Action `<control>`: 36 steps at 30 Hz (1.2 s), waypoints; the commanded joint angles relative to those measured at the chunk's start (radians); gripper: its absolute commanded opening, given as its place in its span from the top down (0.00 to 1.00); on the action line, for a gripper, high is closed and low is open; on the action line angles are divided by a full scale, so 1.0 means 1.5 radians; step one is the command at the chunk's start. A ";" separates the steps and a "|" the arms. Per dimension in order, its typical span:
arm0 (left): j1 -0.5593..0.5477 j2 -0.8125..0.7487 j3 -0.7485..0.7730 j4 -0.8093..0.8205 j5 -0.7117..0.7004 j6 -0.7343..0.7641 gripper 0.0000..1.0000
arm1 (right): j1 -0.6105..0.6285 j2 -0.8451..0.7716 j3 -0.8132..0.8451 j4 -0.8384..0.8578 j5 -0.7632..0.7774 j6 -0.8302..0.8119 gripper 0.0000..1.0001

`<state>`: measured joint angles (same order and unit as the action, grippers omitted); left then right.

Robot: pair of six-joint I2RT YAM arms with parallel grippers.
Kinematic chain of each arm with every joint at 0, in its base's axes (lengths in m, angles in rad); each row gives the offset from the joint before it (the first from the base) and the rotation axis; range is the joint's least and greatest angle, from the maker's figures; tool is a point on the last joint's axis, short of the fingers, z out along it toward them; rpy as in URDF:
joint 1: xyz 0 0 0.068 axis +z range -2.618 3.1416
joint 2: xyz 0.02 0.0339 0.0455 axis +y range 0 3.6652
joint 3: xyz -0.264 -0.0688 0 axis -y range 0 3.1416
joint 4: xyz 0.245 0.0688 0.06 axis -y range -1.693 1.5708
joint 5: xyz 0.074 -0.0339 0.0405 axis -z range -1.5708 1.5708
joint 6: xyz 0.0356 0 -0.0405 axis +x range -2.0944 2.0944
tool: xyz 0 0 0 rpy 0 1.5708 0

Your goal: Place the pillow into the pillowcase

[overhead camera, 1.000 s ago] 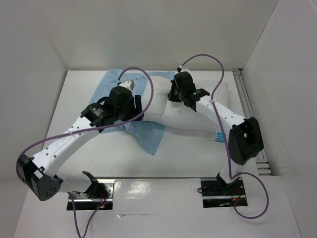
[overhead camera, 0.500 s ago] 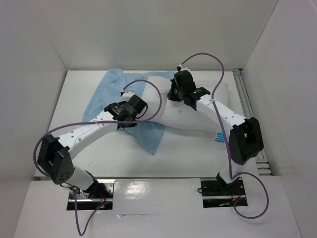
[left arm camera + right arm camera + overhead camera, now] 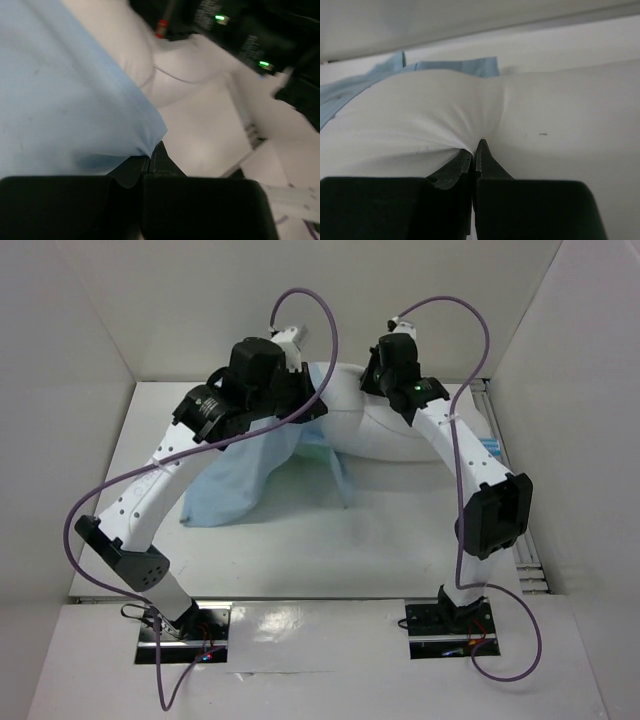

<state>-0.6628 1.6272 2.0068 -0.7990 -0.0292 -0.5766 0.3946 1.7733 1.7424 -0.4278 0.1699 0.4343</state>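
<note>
Pillow [image 3: 400, 435]: plump and white, lying across the far part of the table [image 3: 400, 530], with its small blue label [image 3: 491, 445] at the right-hand end. My right pincer [image 3: 476, 149] is clamped on a fold of the pillow's skin. In the right wrist view the white fabric puckers into the fingertips, and no gap shows between them. A strip of blue cloth shows beyond the pillow's left side in that view.

Pillowcase [image 3: 240, 475]: thin, pale blue and wrinkled, draping from my left pincer [image 3: 150, 157] down to the table on the left of the pillow. Its lower end rests on the table towards the left. A narrower flap hangs just below the pillow's left end.

My left pincer is closed on an edge of this cloth. The left wrist view is blurred, so the grip appears to be at a corner or hem, and I cannot tell how many layers lie between the fingers. In that view the pillow sits just beyond the blue edge, with my right arm [image 3: 245, 40] and its green lights [image 3: 220, 19] behind it.

From above, the two pincers are near each other over the pillow's left half, the left one at the cloth and the right one on bare white.
</note>
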 commanded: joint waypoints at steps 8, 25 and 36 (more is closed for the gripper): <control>-0.003 -0.096 -0.330 0.123 0.336 -0.054 0.81 | 0.110 -0.134 -0.315 0.145 -0.019 0.054 1.00; 0.194 -0.022 -0.152 -0.023 0.107 -0.013 0.26 | 0.187 -0.243 -0.522 0.145 0.015 0.078 1.00; 0.255 0.213 -0.046 -0.018 0.015 -0.022 0.23 | 0.193 -0.231 -0.515 0.132 0.021 0.078 1.00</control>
<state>-0.2863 1.9369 1.8614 -0.8074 0.0433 -0.6102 0.6655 1.4204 0.9878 -0.1684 0.1947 0.5343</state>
